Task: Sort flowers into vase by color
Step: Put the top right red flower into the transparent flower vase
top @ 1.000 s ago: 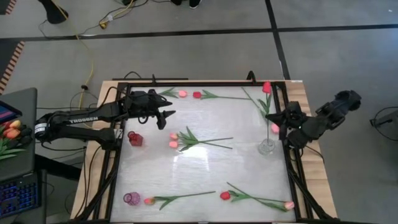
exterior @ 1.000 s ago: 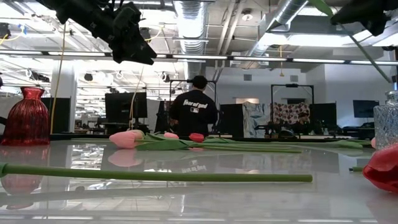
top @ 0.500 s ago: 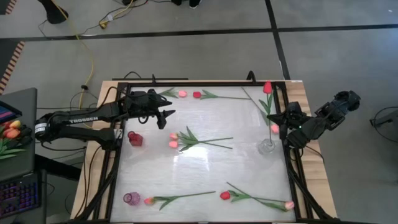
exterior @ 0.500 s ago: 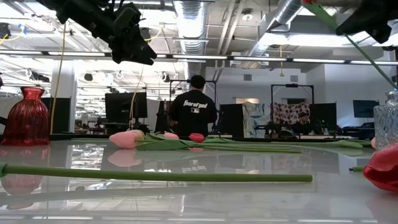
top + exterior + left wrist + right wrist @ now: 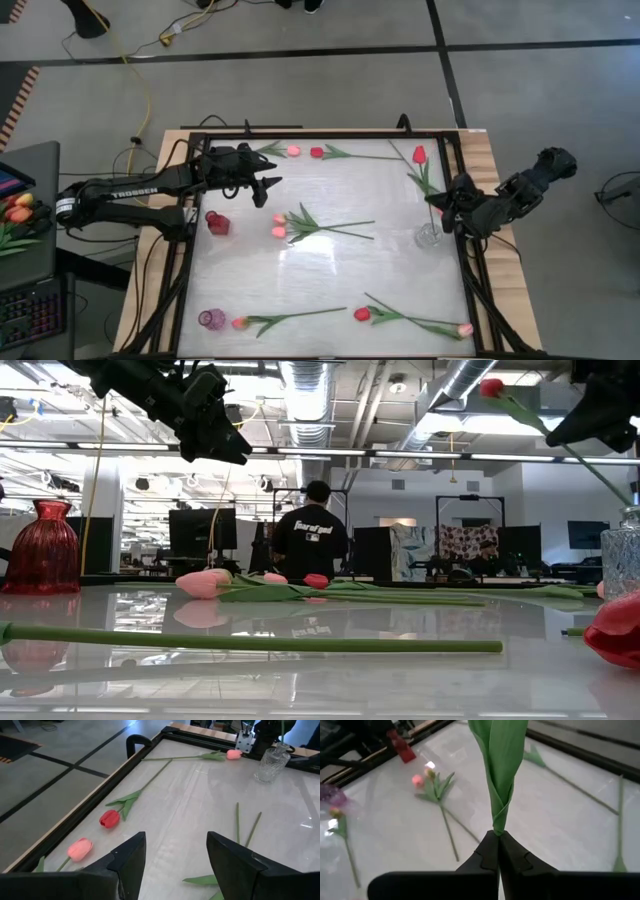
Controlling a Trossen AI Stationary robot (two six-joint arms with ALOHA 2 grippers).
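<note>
My right gripper (image 5: 452, 203) is shut on a red tulip (image 5: 419, 154), held in the air beside the clear glass vase (image 5: 430, 237) at the table's right edge. The bud (image 5: 490, 387) is high in the low view. A pink bud (image 5: 441, 209) shows at the vase. My left gripper (image 5: 272, 186) hangs open and empty at the far left, near a pink tulip (image 5: 293, 150) and a red tulip (image 5: 317, 153) lying on the table. A red vase (image 5: 217, 222) stands at the left. A purple vase (image 5: 211, 319) stands at the near left. My right gripper pinches the red tulip's stem (image 5: 497, 827) between its two fingers, where a leaf wraps round it. The tulip is lifted clear and tilted, its bud up and toward the far left. Its stem (image 5: 585, 455) slants down toward the clear vase (image 5: 622, 565).
Two pink tulips (image 5: 280, 226) lie at the table's middle. A pink tulip (image 5: 240, 323), a red tulip (image 5: 362, 314) and a pink tulip (image 5: 465, 329) lie along the near edge. A black frame (image 5: 300, 133) rims the table. A person (image 5: 312, 535) stands in the room behind.
My right gripper has moved down a little, over the clear vase, still shut on the red tulip. The tulip has tipped, and its bud has come down and toward the near side, into the low view.
</note>
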